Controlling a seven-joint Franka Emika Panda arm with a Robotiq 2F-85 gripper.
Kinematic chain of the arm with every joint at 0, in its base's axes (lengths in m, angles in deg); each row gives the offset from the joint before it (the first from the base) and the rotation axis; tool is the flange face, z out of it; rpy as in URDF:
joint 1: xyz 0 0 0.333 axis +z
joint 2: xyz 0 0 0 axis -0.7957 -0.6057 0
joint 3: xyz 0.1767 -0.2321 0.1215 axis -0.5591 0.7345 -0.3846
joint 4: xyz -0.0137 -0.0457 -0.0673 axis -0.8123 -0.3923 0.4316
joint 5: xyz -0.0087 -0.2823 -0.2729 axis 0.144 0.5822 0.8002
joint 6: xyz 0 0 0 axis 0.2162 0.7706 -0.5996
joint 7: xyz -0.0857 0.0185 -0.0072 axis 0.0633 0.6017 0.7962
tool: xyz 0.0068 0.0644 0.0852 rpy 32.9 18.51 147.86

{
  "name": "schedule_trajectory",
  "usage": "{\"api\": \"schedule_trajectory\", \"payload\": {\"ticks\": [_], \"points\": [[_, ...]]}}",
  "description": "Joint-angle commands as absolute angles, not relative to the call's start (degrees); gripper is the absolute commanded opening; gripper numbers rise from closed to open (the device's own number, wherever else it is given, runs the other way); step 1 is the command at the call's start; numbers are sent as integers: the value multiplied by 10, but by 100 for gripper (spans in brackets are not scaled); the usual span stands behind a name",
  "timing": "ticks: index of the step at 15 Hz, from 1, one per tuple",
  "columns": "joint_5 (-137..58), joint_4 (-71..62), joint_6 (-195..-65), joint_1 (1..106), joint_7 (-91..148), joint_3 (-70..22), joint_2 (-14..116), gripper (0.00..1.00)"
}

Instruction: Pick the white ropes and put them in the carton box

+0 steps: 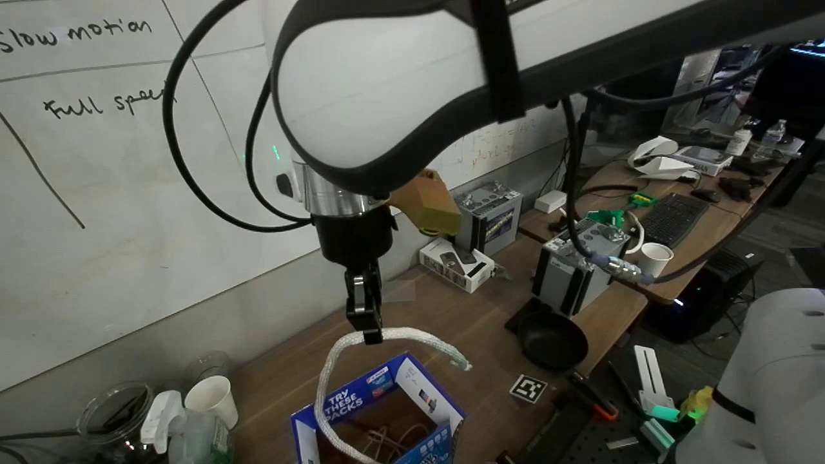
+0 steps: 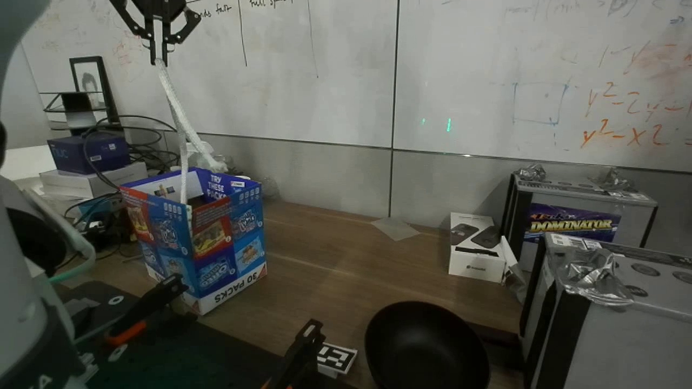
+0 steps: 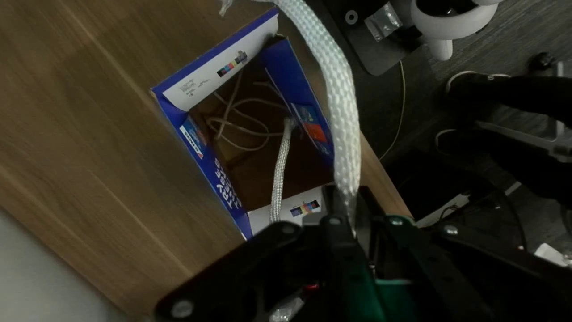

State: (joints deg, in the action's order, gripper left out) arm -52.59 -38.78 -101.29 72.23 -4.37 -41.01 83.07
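Note:
My gripper (image 1: 372,334) is shut on a thick white rope (image 1: 329,370) high above the carton box (image 1: 416,386). The gripper also shows in an exterior view (image 2: 159,58) and the wrist view (image 3: 344,203). The rope hangs in two limp strands. One strand reaches down into the box; the other, shorter end (image 2: 213,162) hangs free above the rim. The box is blue-printed, open at the top and upright on the table. In the wrist view, a thinner white rope (image 3: 250,129) lies loosely coiled on the box floor.
A black pan (image 2: 427,346) and a marker tag (image 1: 528,388) are on the table. A white phone box (image 2: 476,254) and grey boxes (image 1: 577,264) stand farther along. A paper cup (image 1: 214,399), spray bottle (image 1: 193,438) and jar (image 1: 116,412) stand beside the carton. A whiteboard (image 2: 324,70) backs the table.

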Motion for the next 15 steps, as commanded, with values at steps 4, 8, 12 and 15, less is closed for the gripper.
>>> {"api": "schedule_trajectory", "payload": {"ticks": [4, 8, 12, 15], "points": [[-602, -373, -1037, 724, -124, -400, 767, 12], [-626, -355, -1034, 720, -144, -408, 729, 12], [-627, -328, -1033, 717, -150, -419, 690, 12], [-628, -306, -1030, 714, -157, -425, 661, 12]]}}
